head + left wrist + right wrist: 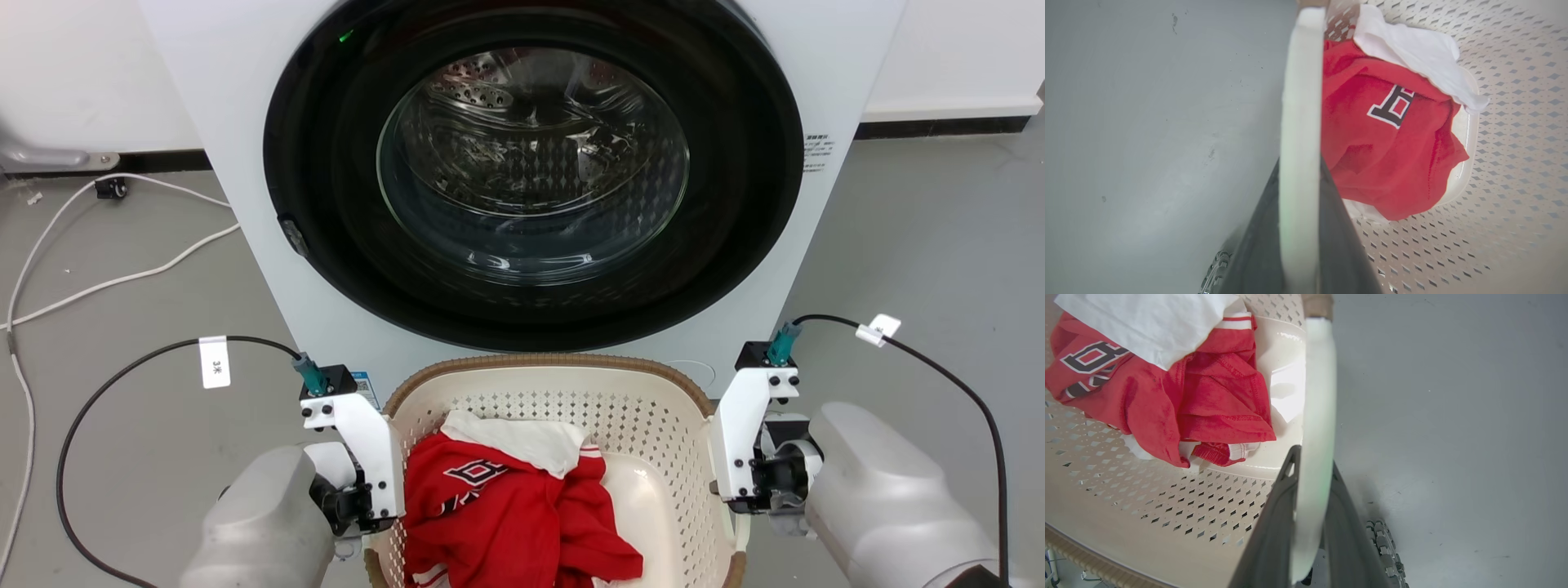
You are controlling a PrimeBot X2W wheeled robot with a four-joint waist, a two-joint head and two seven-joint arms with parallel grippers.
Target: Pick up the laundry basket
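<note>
The laundry basket (555, 363), cream-white and perforated with a brown woven-look rim, stands low in front of the washing machine, between my two arms. A red shirt (506, 506) and a white cloth (522, 441) lie inside it. In the left wrist view my left gripper (1300, 163) is shut on the basket's white loop handle (1300, 102), one dark finger on each side of the band. My right gripper (1314, 457) is shut the same way on the opposite handle (1319, 396). Both handles stand upright between the fingers.
The washing machine (522, 180) with its shut round glass door rises directly behind the basket. White cables (106, 282) trail over the grey floor at the left. Black cables loop from both wrists. Bare grey floor lies on either side of the basket.
</note>
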